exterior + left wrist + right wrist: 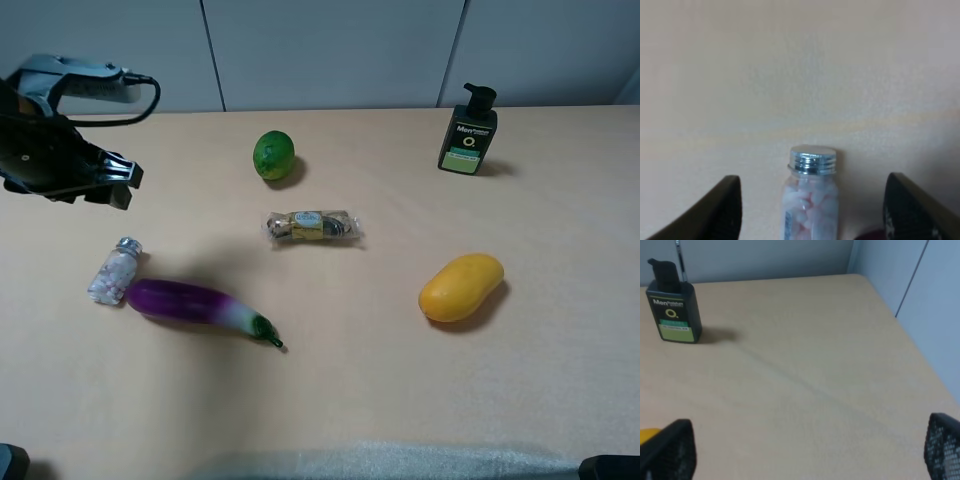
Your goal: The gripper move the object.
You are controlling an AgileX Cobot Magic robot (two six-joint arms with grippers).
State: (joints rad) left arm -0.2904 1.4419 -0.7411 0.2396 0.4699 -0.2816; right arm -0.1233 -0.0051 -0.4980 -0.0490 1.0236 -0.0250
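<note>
The object, a small clear bottle [115, 270] of white pellets with a silver cap, lies on the table at the left, its lower end next to the purple eggplant [195, 303]. My left gripper [118, 184] hangs open above the table, behind the bottle and apart from it. In the left wrist view the bottle [810, 200] shows between the two spread dark fingers [715, 212], untouched. My right gripper [807, 440] is open and empty over the table's right part.
A green lime [273, 155] and a foil-wrapped candy pack [312, 226] lie mid-table. A yellow mango [460, 287] lies at the right. A black pump bottle [467, 132] stands at the back right, also in the right wrist view [672, 310].
</note>
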